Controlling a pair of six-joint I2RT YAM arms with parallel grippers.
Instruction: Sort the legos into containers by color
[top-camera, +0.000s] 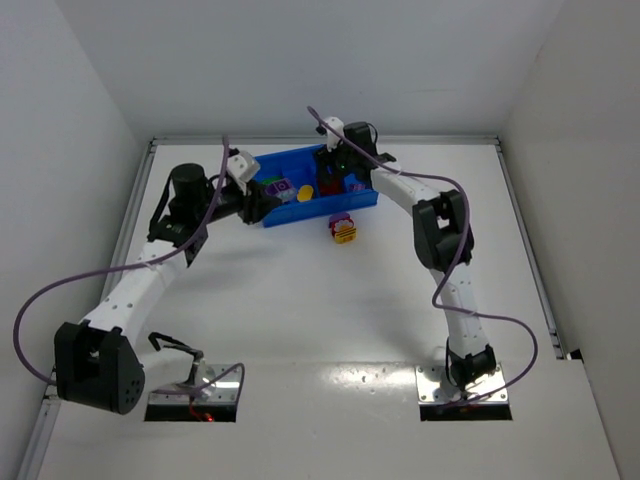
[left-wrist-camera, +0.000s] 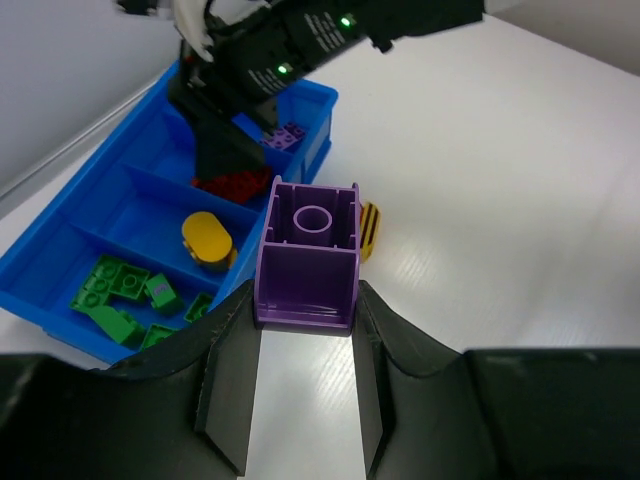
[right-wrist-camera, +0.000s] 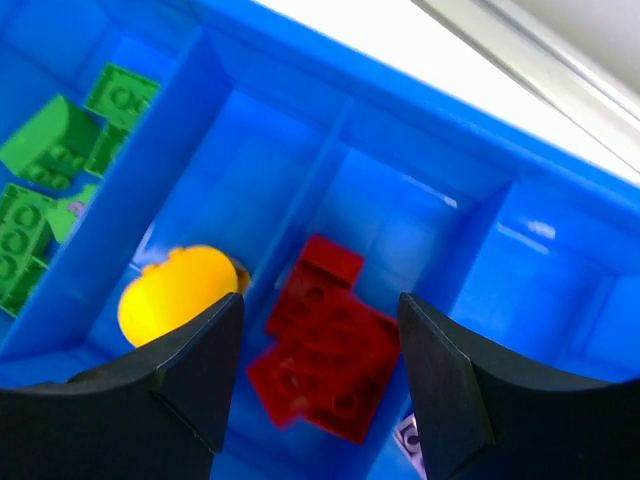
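Up close, hollow purple lego (left-wrist-camera: 307, 262), blue tray (left-wrist-camera: 130, 205)

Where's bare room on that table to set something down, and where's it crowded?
Free: the broad white table between the blue tray and the arm bases. Crowded: the tray, with the left hand and right hand at it, and the brick stack just before it.

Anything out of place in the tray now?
No: the small lilac-looking piece lies apart from the green bricks in the tray, in another compartment, beyond the red.
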